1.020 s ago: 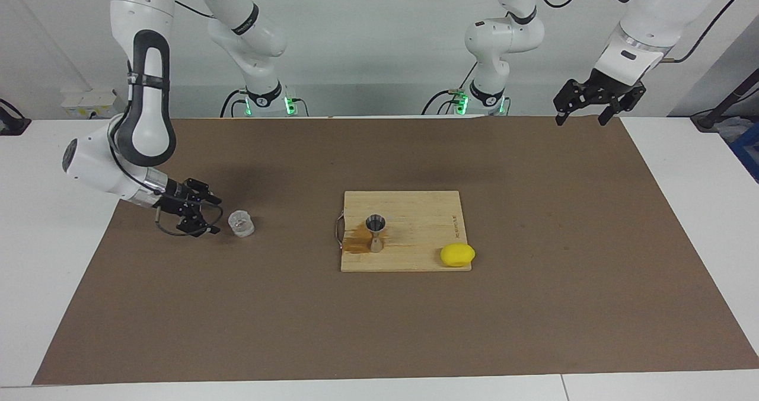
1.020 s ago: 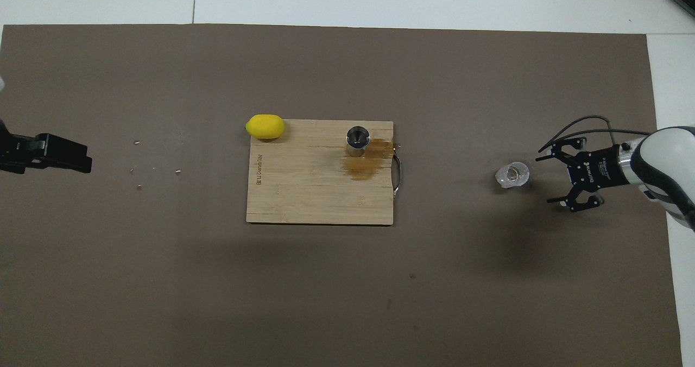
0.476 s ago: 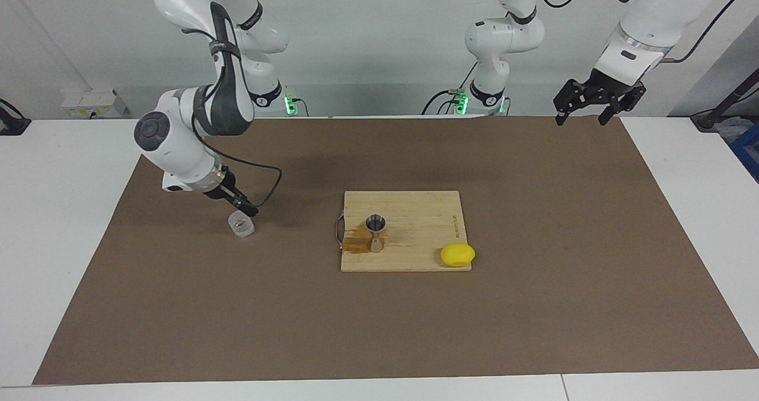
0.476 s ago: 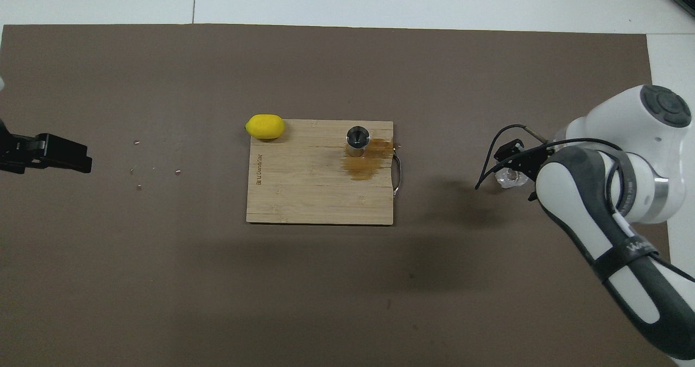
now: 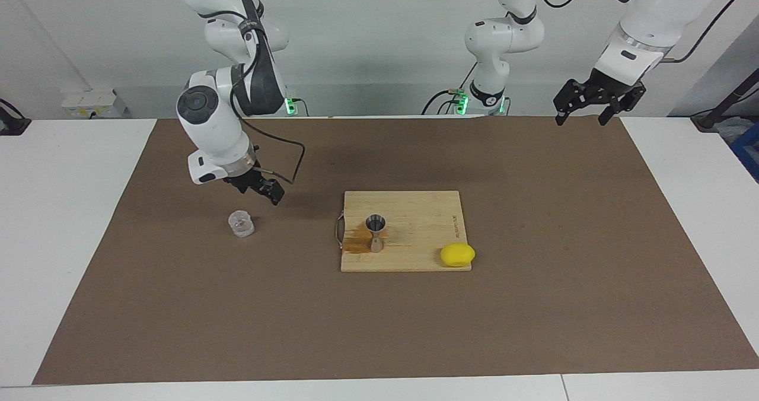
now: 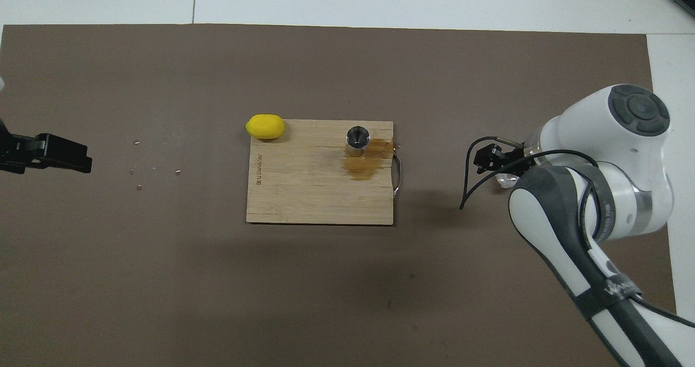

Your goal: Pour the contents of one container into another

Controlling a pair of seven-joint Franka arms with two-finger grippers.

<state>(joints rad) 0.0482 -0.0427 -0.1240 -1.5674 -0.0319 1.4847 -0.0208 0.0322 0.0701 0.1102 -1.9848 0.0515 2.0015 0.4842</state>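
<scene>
Facing view: a brown mat (image 5: 533,306) covers most of a white table. Left of centre in the frame stands a small, squat, clear cup (image 5: 241,223), upright on the mat, with a whitish rim and thick see-through walls. Just above and right of it in the frame hangs the right gripper (image 5: 261,188), raised off the mat, apart from the cup and holding nothing; its fingers are seen end-on here, so their spread is hard to read, but it counts as fully open. At the middle of the frame lies a pale wooden cutting board (image 5: 421,211) with a metal handle at its left edge. On the board's left part stands the metal jigger (image 5: 375,232), silver-grey and hourglass-shaped, upright, wide mouth up. A brown spill (image 5: 357,244) stains the board beside the jigger's foot. A yellow lemon (image 5: 456,255) rests on the board's lower right corner. In the upper right of the frame the left gripper (image 5: 584,115) waits in the air over the mat's edge, fingers spread apart, empty.

Overhead view: the board sits at centre, with the jigger's round open mouth near its upper right corner. At the right of the frame the right arm covers most of the cup, leaving only a clear sliver visible. The left gripper shows as a dark shape at the left edge.
</scene>
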